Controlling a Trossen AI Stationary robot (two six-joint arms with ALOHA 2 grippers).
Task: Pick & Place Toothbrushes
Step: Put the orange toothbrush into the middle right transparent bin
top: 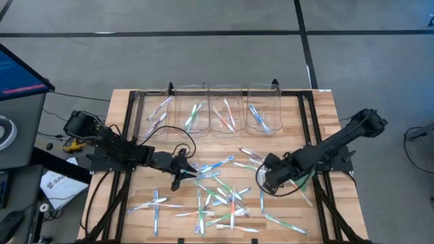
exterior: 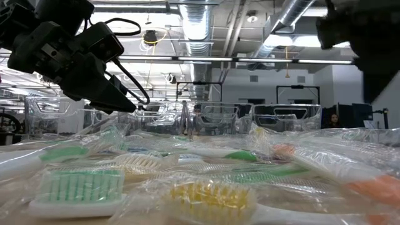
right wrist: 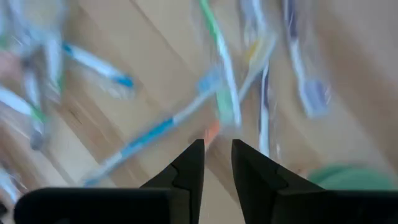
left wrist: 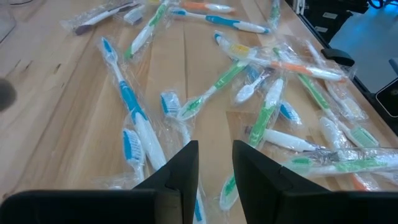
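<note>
Wood makes up the surface point(top: 122, 112), a slatted top carrying everything else. Along its far edge stand four clear bins point(top: 224, 108) in a row, each already holding a few toothbrushes. Two dark arms reach in from the sides: the left arm point(top: 108, 144) comes from the left edge toward the middle, and the right arm point(top: 339, 142) slants down from the right edge. Most of the wrapped toothbrushes point(top: 217, 196) lie scattered in a loose heap across the near half of the surface, between and in front of the two arms, with white handles and blue, green or orange accents; a few lie apart near the near-left corner. The left gripper point(top: 184, 173) hangs at the heap's left edge, raised off the wood in the low view; its fingers point(left wrist: 180, 171) stand narrow with a small gap, nothing between them, above a blue-and-white toothbrush point(left wrist: 134, 115). The right gripper point(top: 266, 181) hovers over the heap's right side; its fingers point(right wrist: 189, 165) are likewise close together with a slim gap and hold nothing, with blurred toothbrushes on the wood below.
</note>
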